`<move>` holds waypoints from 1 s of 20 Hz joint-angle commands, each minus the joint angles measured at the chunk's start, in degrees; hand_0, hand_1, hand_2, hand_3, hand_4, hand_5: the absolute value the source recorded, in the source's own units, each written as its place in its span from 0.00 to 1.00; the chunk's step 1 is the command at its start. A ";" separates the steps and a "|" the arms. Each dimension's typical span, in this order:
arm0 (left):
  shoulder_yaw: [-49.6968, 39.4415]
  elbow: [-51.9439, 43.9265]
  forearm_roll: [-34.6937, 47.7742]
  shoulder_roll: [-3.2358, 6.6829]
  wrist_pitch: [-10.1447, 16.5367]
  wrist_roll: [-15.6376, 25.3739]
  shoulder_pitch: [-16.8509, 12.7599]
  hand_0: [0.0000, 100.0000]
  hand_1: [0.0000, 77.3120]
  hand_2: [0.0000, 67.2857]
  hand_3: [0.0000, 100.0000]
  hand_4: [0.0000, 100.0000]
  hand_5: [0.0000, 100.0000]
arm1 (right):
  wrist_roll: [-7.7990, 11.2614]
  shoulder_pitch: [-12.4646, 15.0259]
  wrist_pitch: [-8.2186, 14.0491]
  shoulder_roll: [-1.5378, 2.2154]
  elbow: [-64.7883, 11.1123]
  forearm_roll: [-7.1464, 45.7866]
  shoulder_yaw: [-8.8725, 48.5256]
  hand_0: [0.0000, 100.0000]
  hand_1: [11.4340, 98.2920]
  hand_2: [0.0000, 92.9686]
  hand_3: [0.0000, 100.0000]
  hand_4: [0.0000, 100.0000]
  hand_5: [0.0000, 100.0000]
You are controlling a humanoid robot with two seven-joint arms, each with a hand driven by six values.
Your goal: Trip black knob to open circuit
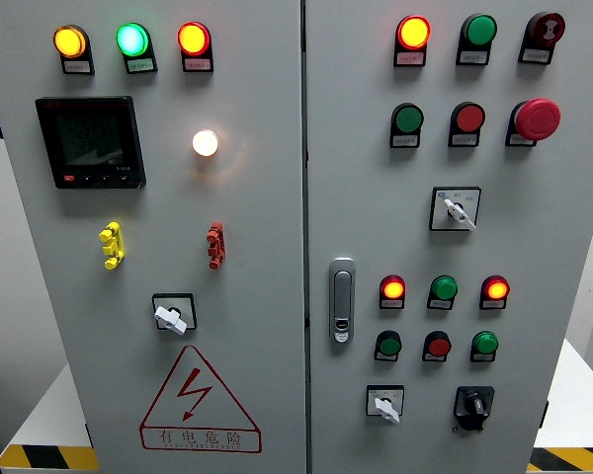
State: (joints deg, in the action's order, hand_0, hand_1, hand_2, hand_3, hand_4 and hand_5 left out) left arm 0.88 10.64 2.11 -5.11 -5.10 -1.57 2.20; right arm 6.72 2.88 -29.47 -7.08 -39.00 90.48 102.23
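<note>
Black rotary knob [473, 406] mounted near the bottom right corner of the grey steel cabinet's right door [563, 227], just right of a white-handled selector switch [384, 403]. Set low and apart from the indicator lamps, likely to keep it within easy reach. Red mushroom emergency button [537, 118] up by the top right corner. Neither robot hand visible, so no telling whether fingers open or closed. Task not yet begun: knob untouched.

Nothing of the robot's body shows up anywhere in the head view; no left arm at the lower left, no right arm at the lower right; can't say a thing about either hand's pose.
</note>
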 commanded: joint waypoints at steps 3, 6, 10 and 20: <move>0.00 0.00 0.00 0.01 0.00 -0.01 -0.01 0.00 0.00 0.29 0.26 0.10 0.09 | 2.24 4.49 2.03 0.22 -17.39 -0.57 -3.87 0.68 0.31 0.00 0.18 0.13 0.29; 0.00 0.00 0.00 0.01 0.00 -0.01 -0.01 0.00 0.00 0.29 0.26 0.10 0.09 | 3.82 5.82 7.12 0.23 -25.31 -0.66 -6.33 0.67 0.32 0.00 0.24 0.19 0.33; 0.00 0.00 0.00 0.01 0.00 -0.01 -0.01 0.00 0.00 0.29 0.26 0.10 0.09 | 6.36 6.70 13.02 0.23 -32.88 -0.57 -9.42 0.66 0.35 0.00 0.32 0.28 0.41; 0.00 0.00 0.00 -0.08 0.00 -0.01 -0.01 0.00 0.00 0.29 0.26 0.10 0.09 | 7.25 4.69 24.01 -0.04 -42.30 -0.57 -13.63 0.69 0.43 0.00 0.51 0.56 0.60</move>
State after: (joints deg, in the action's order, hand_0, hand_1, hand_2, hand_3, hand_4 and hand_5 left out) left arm 0.88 10.63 2.11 -5.11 -5.10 -1.60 2.20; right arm 14.20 8.89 -6.85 -7.03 -80.71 89.91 89.37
